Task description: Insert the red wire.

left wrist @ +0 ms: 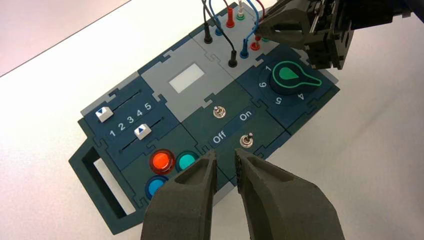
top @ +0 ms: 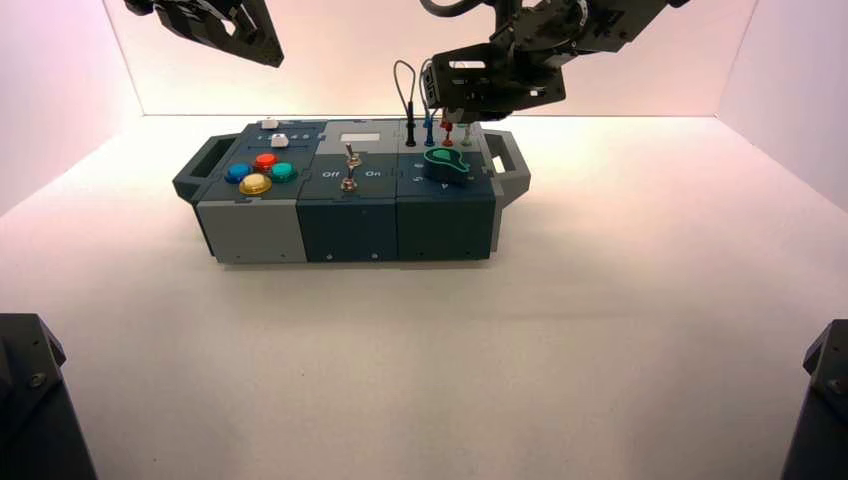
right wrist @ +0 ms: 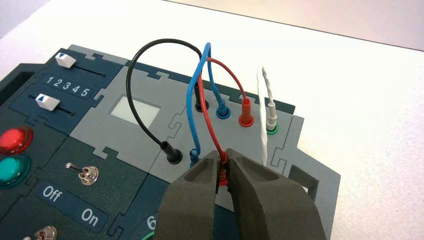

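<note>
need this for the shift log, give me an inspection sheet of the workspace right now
surface: white table, bare around the box.
job's things: red wire, one plug seated in its socket, other plug pinched at the box.
clutter: nothing seen.
grippers: right gripper shut on the red wire's plug; left gripper slightly open, hovering near the toggle switches.
cables: black wire and blue wire plugged in; white wire beside them.
surroundings: white walls.

Matt plastic box (right wrist: 300, 135), glossy red button (right wrist: 15, 140), shiny metal toggle switch (right wrist: 87, 174) — matt dark end effector fingers (right wrist: 260, 195), smooth white table (top: 600, 330)
</note>
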Controlling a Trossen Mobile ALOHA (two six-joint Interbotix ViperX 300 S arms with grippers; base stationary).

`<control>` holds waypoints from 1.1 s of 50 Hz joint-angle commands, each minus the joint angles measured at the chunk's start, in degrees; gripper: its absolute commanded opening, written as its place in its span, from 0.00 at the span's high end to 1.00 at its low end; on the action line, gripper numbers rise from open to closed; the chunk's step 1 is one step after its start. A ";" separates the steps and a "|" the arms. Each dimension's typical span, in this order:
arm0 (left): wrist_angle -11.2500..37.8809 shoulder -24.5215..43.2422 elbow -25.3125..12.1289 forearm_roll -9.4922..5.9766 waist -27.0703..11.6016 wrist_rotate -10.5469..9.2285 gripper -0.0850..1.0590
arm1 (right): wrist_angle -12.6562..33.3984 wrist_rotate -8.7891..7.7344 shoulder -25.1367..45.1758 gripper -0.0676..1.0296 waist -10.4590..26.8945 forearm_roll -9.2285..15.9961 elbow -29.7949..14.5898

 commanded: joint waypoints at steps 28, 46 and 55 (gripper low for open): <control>-0.44 -0.53 -0.62 0.09 -0.44 0.26 0.73 | -5.71 -0.26 -2.81 0.96 0.26 -0.09 1.76; -0.35 -0.53 -0.44 0.09 -0.44 0.26 0.73 | -5.62 -0.18 -2.29 0.96 0.26 -0.09 1.41; -0.44 -0.53 -0.44 0.09 -0.44 0.26 0.73 | -5.45 -0.09 -2.11 0.96 0.44 -0.09 1.23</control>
